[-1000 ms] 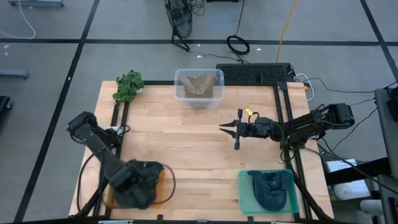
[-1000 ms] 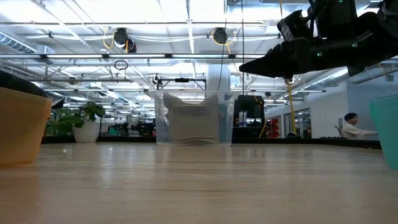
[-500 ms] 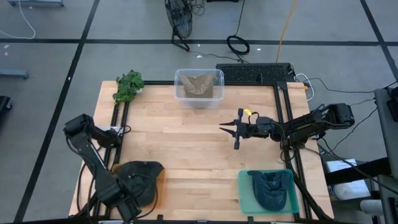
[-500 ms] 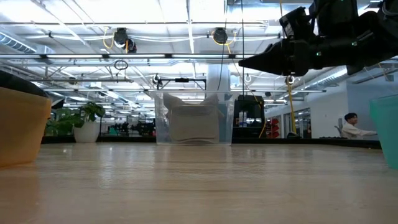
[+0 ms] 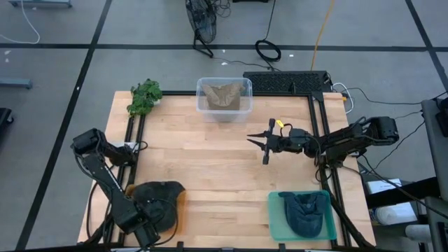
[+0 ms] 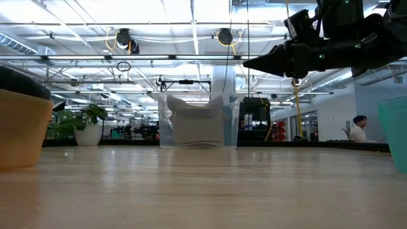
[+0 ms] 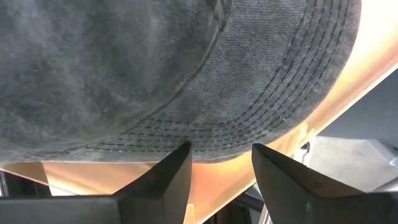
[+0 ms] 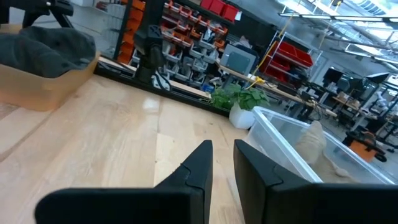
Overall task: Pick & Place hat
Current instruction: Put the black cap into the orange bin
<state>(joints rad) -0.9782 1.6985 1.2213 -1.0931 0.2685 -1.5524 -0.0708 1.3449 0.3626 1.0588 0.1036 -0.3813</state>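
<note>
A dark cap (image 5: 157, 199) lies in the orange tray (image 5: 179, 204) at the table's near left corner; in the low view it tops the tray (image 6: 24, 130). My left gripper (image 5: 142, 227) is open at the tray's near side. Its fingertips (image 7: 221, 163) stand just short of the cap's stitched brim (image 7: 267, 93), and I see no touch. My right gripper (image 5: 253, 143) hovers open above the table's middle right, well above the wood (image 6: 254, 63). A second dark hat (image 5: 303, 212) lies in the green tray (image 5: 275, 217). A tan hat (image 5: 222, 95) sits in the clear bin (image 5: 245, 89).
A leafy plant (image 5: 143, 96) sits at the far left corner. A keyboard (image 5: 287, 82) and cables lie beyond the far edge. Bare wood (image 5: 210, 157) spreads between the bin and the two trays. A person (image 6: 359, 127) sits far off in the room.
My left gripper has lowered at the dark cap and shifted toward the table's near edge. My right gripper has shifted slightly toward the far edge.
</note>
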